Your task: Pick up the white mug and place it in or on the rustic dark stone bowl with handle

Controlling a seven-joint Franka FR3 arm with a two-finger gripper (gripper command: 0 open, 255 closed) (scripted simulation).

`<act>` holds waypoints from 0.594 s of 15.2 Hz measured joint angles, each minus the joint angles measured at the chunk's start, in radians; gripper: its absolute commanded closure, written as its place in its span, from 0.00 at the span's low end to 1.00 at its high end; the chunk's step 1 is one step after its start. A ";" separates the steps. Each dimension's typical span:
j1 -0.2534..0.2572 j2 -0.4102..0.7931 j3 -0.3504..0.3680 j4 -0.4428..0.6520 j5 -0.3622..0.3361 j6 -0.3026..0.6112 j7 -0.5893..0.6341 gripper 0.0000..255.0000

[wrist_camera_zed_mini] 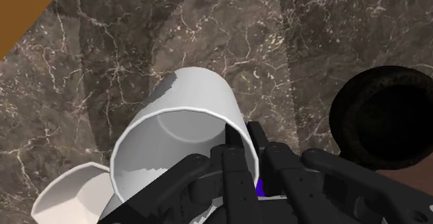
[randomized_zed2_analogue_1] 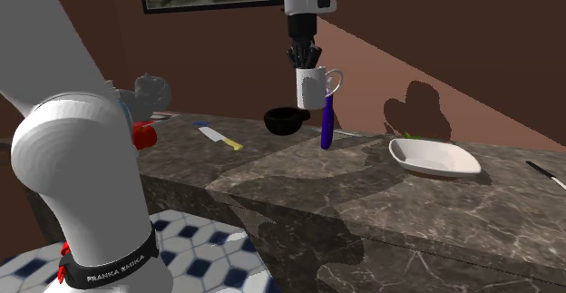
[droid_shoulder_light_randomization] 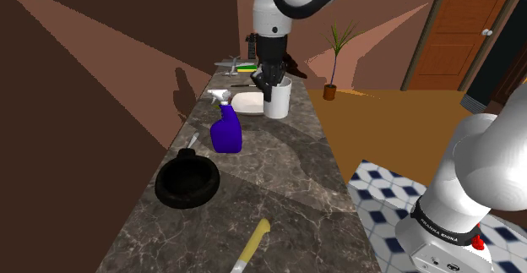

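The white mug (droid_shoulder_light_randomization: pixel 277 99) (randomized_zed2_analogue_1: pixel 312 88) (wrist_camera_zed_mini: pixel 182 129) hangs upright in the air above the dark marble counter (droid_shoulder_light_randomization: pixel 287 178). My gripper (droid_shoulder_light_randomization: pixel 270 79) (randomized_zed2_analogue_1: pixel 306 59) (wrist_camera_zed_mini: pixel 241 153) is shut on its rim, one finger inside and one outside the wall. The mug's handle (randomized_zed2_analogue_1: pixel 336 83) points to the second exterior view's right. The dark bowl with a handle (droid_shoulder_light_randomization: pixel 187 181) (randomized_zed2_analogue_1: pixel 285 119) (wrist_camera_zed_mini: pixel 380 117) stands on the counter, nearer the stand than the mug in the shoulder view. It holds nothing.
A blue spray bottle (droid_shoulder_light_randomization: pixel 225 128) (randomized_zed2_analogue_1: pixel 326 123) stands between mug and bowl. A white dish (droid_shoulder_light_randomization: pixel 247 102) (randomized_zed2_analogue_1: pixel 434 157) lies beside the mug. A yellow-handled knife (droid_shoulder_light_randomization: pixel 253 244) (randomized_zed2_analogue_1: pixel 220 137) lies near the counter's near end. Utensils (droid_shoulder_light_randomization: pixel 241 67) lie at the far end.
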 measured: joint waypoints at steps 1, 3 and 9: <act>0.006 0.026 0.013 0.036 -0.003 -0.010 0.021 1.00; 0.020 0.070 0.039 0.075 -0.009 -0.007 0.063 1.00; 0.070 0.254 0.113 0.299 -0.055 -0.057 0.201 1.00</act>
